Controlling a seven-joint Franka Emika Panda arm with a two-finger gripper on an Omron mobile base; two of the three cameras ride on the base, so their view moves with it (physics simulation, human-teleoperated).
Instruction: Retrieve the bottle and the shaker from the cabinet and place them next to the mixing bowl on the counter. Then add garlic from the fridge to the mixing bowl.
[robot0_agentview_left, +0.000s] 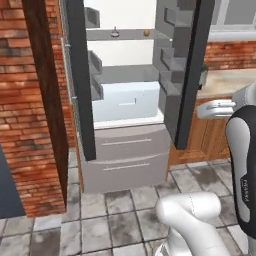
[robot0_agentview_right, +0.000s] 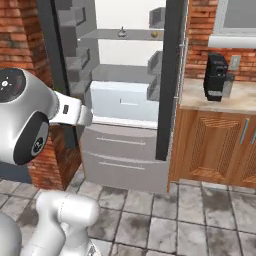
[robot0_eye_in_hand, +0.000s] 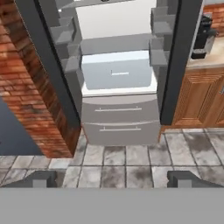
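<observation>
The fridge (robot0_agentview_left: 125, 150) stands with both doors swung wide. On its upper shelf sits a small pale garlic bulb (robot0_agentview_left: 115, 33) (robot0_agentview_right: 121, 32), with a small brown round item (robot0_agentview_left: 146, 32) (robot0_agentview_right: 154, 34) to its right. My gripper (robot0_eye_in_hand: 113, 179) is open and holds nothing, its two dark fingertips (robot0_eye_in_hand: 43, 178) spread wide at the bottom of the hand view. It hangs well back from the fridge and faces the lower drawers, above the tiled floor.
The dark fridge doors (robot0_agentview_left: 80, 80) (robot0_agentview_left: 192, 75) jut out on both sides, with door bins. A white crisper drawer (robot0_agentview_left: 127, 100) sits mid-fridge. A brick wall (robot0_agentview_left: 30, 125) is to the left. To the right are wooden cabinets (robot0_agentview_right: 215, 145) and a counter (robot0_agentview_right: 240, 100) with a black coffee machine (robot0_agentview_right: 216, 77).
</observation>
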